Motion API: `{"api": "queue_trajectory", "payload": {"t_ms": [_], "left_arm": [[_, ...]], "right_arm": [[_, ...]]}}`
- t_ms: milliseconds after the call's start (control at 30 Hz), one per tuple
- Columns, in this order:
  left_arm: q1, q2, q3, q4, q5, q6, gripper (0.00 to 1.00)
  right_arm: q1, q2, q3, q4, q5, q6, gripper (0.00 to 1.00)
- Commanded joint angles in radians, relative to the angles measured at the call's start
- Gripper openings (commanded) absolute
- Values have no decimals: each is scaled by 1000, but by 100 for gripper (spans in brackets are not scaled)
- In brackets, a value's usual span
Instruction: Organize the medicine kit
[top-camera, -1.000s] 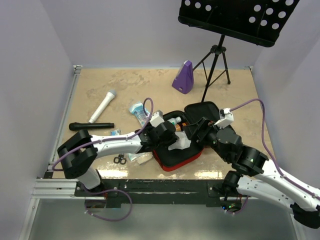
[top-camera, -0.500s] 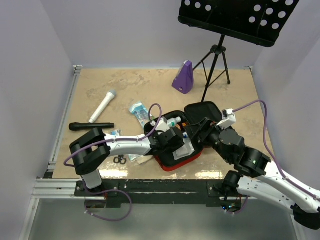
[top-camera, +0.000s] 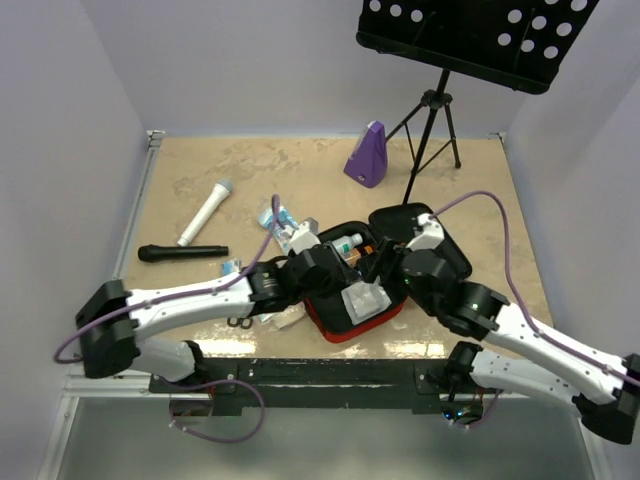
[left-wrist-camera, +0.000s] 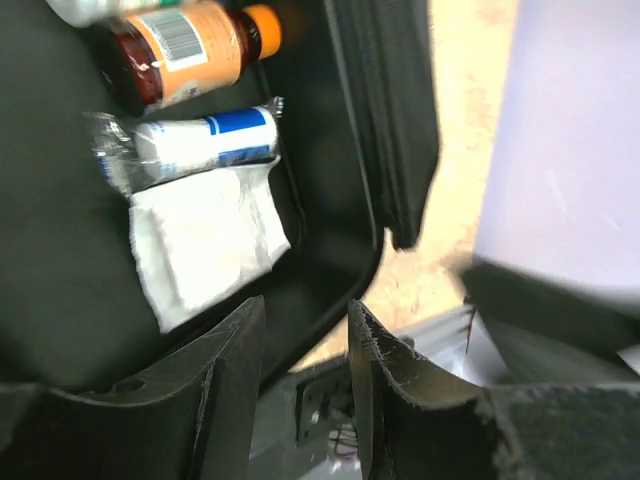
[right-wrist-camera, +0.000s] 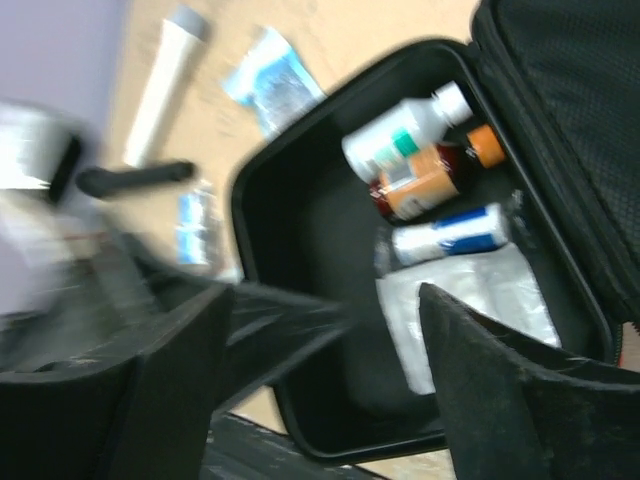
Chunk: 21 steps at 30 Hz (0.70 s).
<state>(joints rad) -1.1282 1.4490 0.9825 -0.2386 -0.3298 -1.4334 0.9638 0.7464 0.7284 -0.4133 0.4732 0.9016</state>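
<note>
1. Medicine kit (top-camera: 350, 328): a soft, rounded-square case, red-rimmed with matte black lining, is lying open just beyond both pairs of fingertips.
2. Left gripper (left-wrist-camera: 305, 395): black fingers (left-wrist-camera: 205, 400) are standing apart, pinching nothing; ahead are lying a white gauze packet (left-wrist-camera: 200, 240), a clear-wrapped roll (left-wrist-camera: 205, 140) and an amber bottle (left-wrist-camera: 185, 50).
3. Right gripper (right-wrist-camera: 330, 400): fingers are standing wide apart, empty; the mesh lid (right-wrist-camera: 560, 120) is standing just beside one finger.
4. A purple metronome (top-camera: 368, 155) is standing well beyond them.
</note>
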Motion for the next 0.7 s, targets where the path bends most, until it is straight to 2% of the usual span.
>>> {"api": "queue_trajectory", "payload": {"t_ms": [0,100,367,500,667], "left_arm": [[-2,-217,-90,-95,-75,111,42],[1,-340,-149,-128,-162,163,40],[15,-555,-275,-183,-284,162,39],[16,-593,-320,-185,-290,143,39],[16,-616,-384,-133,-272,136,38]], "right_arm": [[3,141,32,19,-54,-78,65],[3,275,66,36,-96,-136,53],[3,592,209,21,-120,-285,33],[3,657,249,24,-160,-325,0],[16,737,264,2,-182,-342,0]]}}
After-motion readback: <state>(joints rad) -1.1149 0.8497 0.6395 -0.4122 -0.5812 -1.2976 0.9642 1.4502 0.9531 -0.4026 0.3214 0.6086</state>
